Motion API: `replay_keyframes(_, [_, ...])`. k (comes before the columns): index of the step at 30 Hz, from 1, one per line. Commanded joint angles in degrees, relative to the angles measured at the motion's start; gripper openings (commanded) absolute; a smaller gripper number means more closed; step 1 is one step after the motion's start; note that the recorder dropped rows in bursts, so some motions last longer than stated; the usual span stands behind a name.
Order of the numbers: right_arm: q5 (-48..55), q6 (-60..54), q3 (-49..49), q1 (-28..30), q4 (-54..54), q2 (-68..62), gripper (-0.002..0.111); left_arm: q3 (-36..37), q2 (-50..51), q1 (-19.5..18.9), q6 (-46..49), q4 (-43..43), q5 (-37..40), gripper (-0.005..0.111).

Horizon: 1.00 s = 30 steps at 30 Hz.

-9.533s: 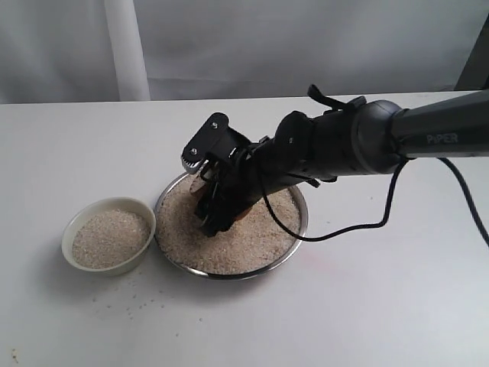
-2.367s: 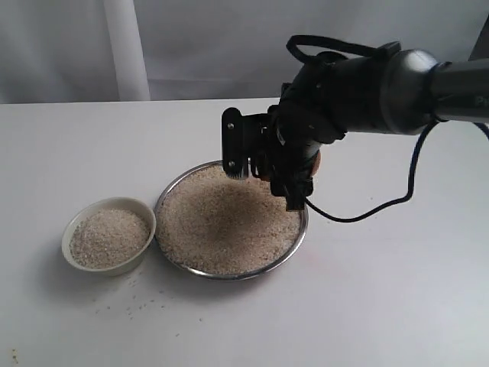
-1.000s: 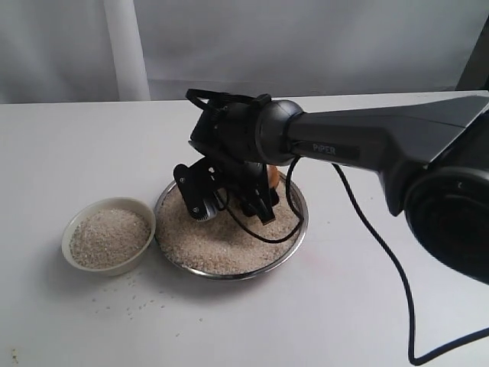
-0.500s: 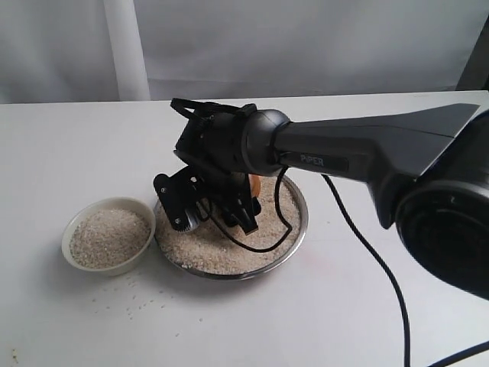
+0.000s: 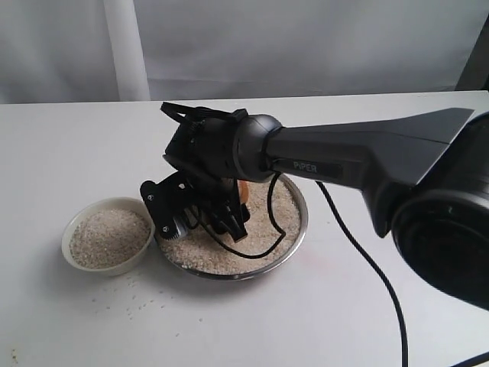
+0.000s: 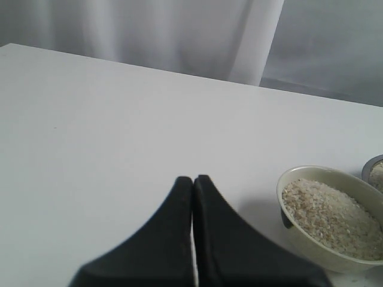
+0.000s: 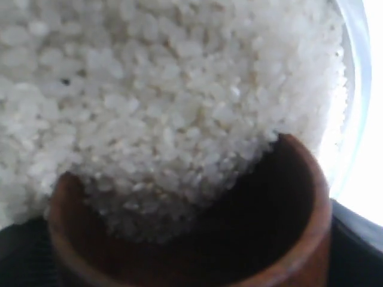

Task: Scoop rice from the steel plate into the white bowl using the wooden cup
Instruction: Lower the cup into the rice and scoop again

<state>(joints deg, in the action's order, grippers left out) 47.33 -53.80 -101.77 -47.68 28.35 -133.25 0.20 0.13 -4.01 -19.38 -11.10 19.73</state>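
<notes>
A plain white table (image 5: pixel 76 138) spreads wide, its top matte and smooth. Behind the table's far edge hangs a pale grey-white curtain (image 5: pixel 306 46). One brighter vertical fold (image 5: pixel 126 50) drops to that far edge, toward the table's left. A dark slanted bar (image 5: pixel 475 53) rises beyond the table's far right corner.

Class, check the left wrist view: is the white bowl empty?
No, the white bowl holds a mound of rice reaching about to its rim.

Right arm (image 5: pixel 344 157) across steel plate (image 5: pixel 252 269)
</notes>
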Motion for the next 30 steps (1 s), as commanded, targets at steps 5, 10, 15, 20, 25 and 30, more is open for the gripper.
replay_keyframes(5, [-1.5, -0.7, -0.3, -1.1, -5.8, -0.2, 0.0, -0.2, -0.1, 0.0, -0.1, -0.2, -0.4, 0.0])
replay_keyframes(10, [-1.5, -0.7, -0.3, -1.1, -8.5, -0.2, 0.0, -0.2, -0.1, 0.0, -0.1, -0.2, -0.4, 0.0])
replay_keyframes(15, [-1.6, -0.7, -0.3, -0.8, -14.1, -0.2, 0.0, -0.2, -0.1, 0.0, -0.1, -0.2, -0.4, 0.0])
replay_keyframes(20, [-1.1, -0.7, -0.3, 0.1, -15.7, -0.2, 0.0, -0.2, -0.1, 0.0, -0.1, -0.2, -0.4, 0.0])
replay_keyframes(25, [0.0, -0.4, -0.3, 0.9, -16.1, 0.2, 0.0, -0.2, -0.1, 0.0, -0.1, -0.2, -0.4, 0.0])
replay_keyframes(30, [-0.1, -0.4, -0.3, 2.5, -18.6, 1.1, 0.0, -0.2, -0.1, 0.0, -0.1, -0.2, -0.4, 0.0])
